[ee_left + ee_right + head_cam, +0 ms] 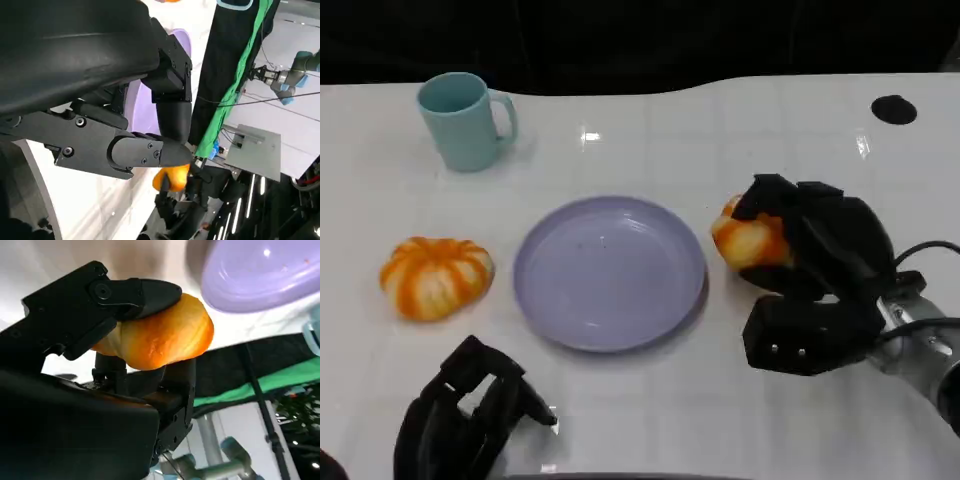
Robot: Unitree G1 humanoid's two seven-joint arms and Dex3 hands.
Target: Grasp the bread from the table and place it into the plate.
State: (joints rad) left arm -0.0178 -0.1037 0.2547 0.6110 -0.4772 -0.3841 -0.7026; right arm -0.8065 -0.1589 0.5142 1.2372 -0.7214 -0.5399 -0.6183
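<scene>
A white table seen from above. A lavender plate sits at its centre. At 3 o'clock from the plate, just off its rim, the right hand is wrapped around an orange-and-white bread. The right wrist view shows what the overhead view hides: black fingers clamped over the bread from opposite sides, the plate close beyond. At 9 o'clock lies a second striped bread, untouched. A teal mug stands at 11 o'clock. At 7 o'clock the left hand rests with fingers curled in, holding nothing.
</scene>
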